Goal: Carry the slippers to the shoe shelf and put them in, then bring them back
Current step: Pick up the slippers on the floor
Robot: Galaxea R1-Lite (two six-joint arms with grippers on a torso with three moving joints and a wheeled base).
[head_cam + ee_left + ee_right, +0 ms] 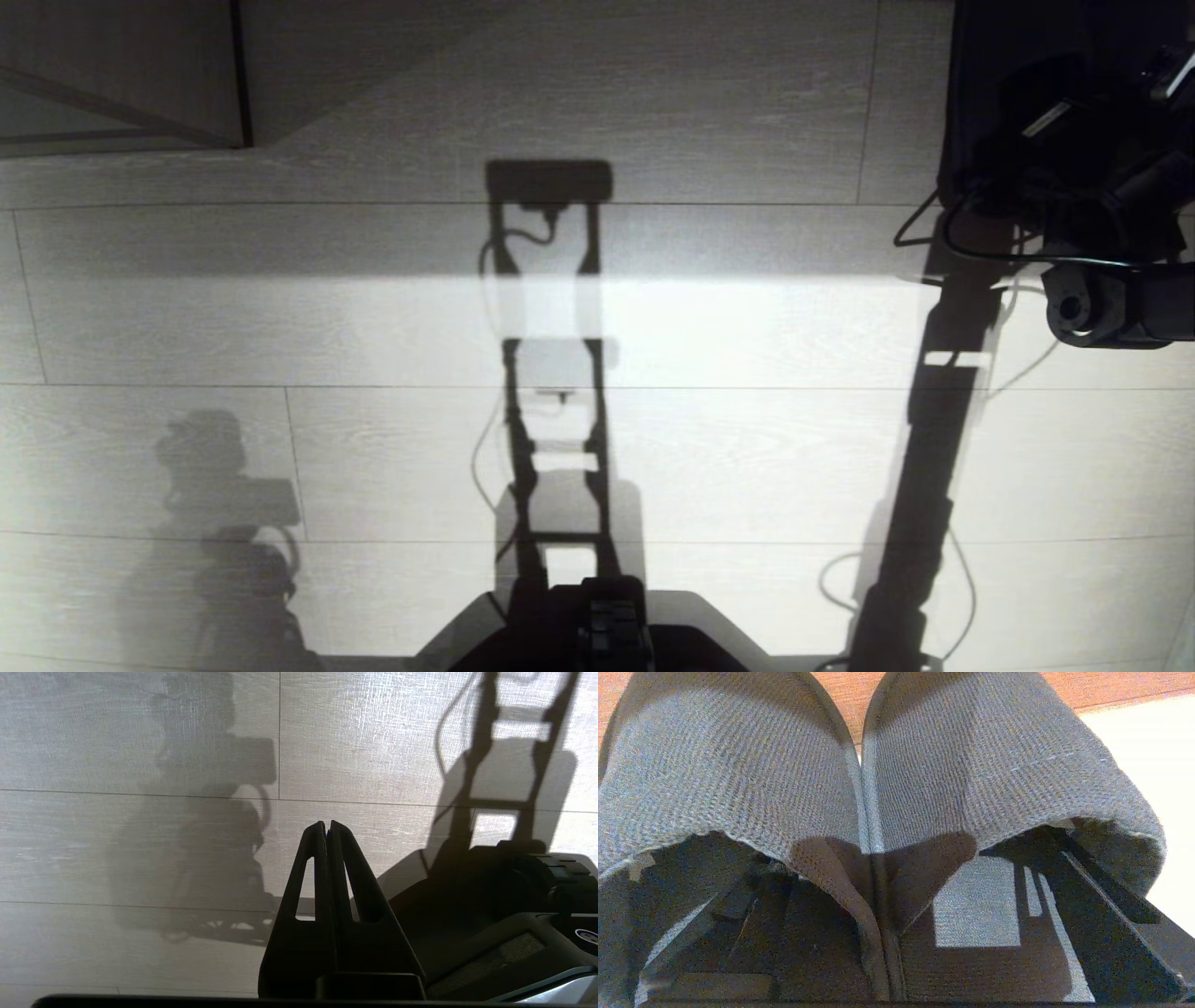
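Pale floor [653, 327] is lying below; right end effector [878, 933], spread, is reaching inside both slippers [738, 774], toes pointing away; left end effector [327, 830] is hanging clenched, empty.

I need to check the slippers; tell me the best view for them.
The right wrist view: both slippers fill it, side by side, woven uppers plain. The head view and the left wrist view show none of them.
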